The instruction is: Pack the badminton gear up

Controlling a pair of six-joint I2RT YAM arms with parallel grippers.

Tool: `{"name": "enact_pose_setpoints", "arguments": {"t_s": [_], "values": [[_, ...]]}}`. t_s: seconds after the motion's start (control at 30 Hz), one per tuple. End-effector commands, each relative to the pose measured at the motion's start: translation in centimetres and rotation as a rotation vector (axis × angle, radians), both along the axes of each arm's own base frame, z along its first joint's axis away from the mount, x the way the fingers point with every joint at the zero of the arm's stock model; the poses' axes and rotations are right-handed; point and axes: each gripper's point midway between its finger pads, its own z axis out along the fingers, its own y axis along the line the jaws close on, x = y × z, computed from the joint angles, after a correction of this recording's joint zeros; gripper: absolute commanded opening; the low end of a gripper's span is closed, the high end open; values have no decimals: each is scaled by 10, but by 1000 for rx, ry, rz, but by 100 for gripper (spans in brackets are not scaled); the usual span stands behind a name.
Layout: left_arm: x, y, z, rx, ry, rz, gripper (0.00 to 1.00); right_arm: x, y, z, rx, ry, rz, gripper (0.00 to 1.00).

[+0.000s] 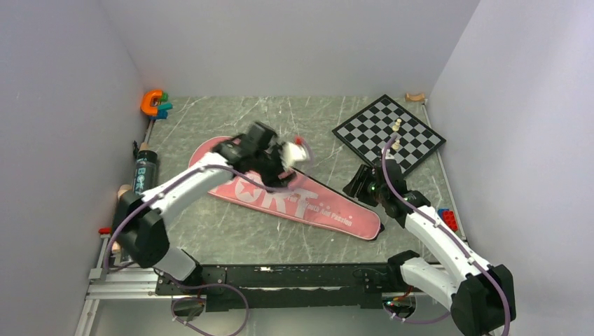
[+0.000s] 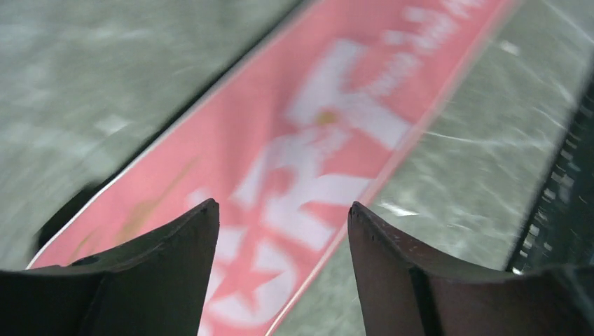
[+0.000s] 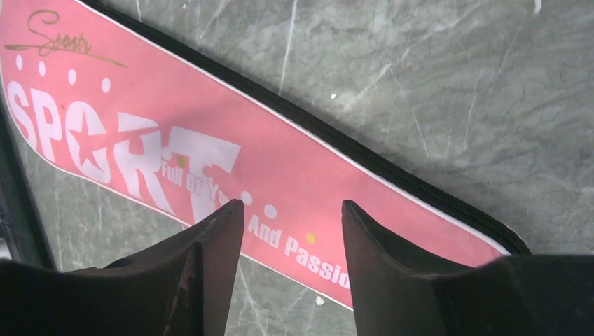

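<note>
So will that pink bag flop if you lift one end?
Probably floppy: the bag looks like thin fabric with a zip along its edge. Likely light, since it lies so flat. It's long, so the far end may sag.

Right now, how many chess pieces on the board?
2: one pale piece near the chessboard's middle, one toward its near edge. The right arm may hide others.

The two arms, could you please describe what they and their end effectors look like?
Both the left arm and right arm have white links, bulky black joints and bases, with a purple cable looping along each. The left end effector and right end effector each carry two dark, wedge-shaped fingers.
</note>
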Motion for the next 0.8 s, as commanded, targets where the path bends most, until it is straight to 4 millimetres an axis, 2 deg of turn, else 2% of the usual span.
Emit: {"name": "enact_pose_setpoints", "arguments": {"t_s": [0.0, 0.03, 0.07, 0.13, 0.17, 0.27, 0.33, 0.47, 0.53, 0.63, 0.77], "values": [[69, 91, 86, -91, -134, 441, 73, 21, 5, 29, 2, -65, -5, 61], [75, 117, 84, -55, -147, 526, 74, 23, 6, 31, 2, -67, -3, 65], [80, 145, 81, -10, -171, 611, 81, 26, 8, 33, 1, -67, 0, 72], [80, 196, 74, 43, -214, 750, 84, 31, 12, 35, 6, -56, 14, 94], [79, 220, 72, 40, -237, 821, 87, 33, 17, 37, 18, -54, 30, 99], [65, 277, 61, 40, -246, 981, 99, 41, 36, 43, 92, -65, 83, 100], [54, 312, 52, 57, -225, 1087, 99, 43, 46, 41, 108, -46, 105, 100], [38, 364, 37, 92, -182, 1253, 99, 46, 74, 39, -73, -33, 169, 100], [33, 384, 31, 117, -176, 1314, 99, 43, 91, 38, -133, -36, 207, 100], [29, 408, 22, 143, -170, 1392, 100, 36, 115, 38, -141, -45, 245, 100], [18, 432, 6, 148, -123, 1465, 99, 23, 132, 29, -145, -31, 284, 100]]}}
